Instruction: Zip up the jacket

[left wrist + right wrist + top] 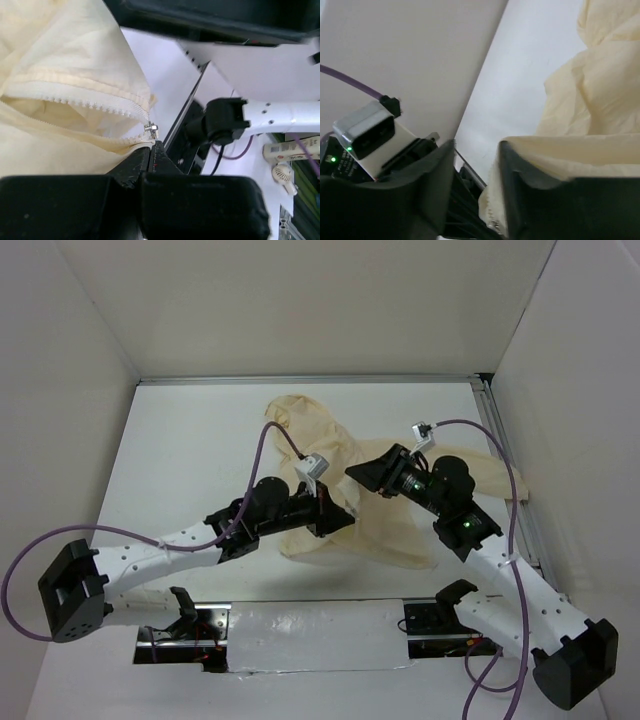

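- Pale cream-yellow soft fabric jacket (385,530) (60,75) (600,100) lies crumpled in a heap on the flat white table (200,440), roughly mid-table, between the two arms. The hood end points to the far wall. One sleeve trails right, under the right arm.
- Left claw (328,512) (154,150) comes in from the left and sits at the near edge of the heap. Its black fingers are clenched tip to tip, pinching the jacket's fabric right at the bottom end of the zip.
- Small silver metal zipper slider (151,129) sits just above those pinched tips, nearly touching them.
- From the slider, two rows of white zipper teeth (90,104) run away and spread apart. The zip is unfastened along all the length in view, with a pale cream fold of cloth showing between the rows.
- Right claw (362,475) (476,150) hovers over the middle of the heap, angled toward the left claw. It is released, with a clear gap between its fingers.
- Cream cloth lies beyond one right finger (530,180). A toothed fabric edge (492,217) hangs in the gap low down, beside that finger, and is not pinched.
- A thin purple cable (270,440) loops from the left wrist across the hood.
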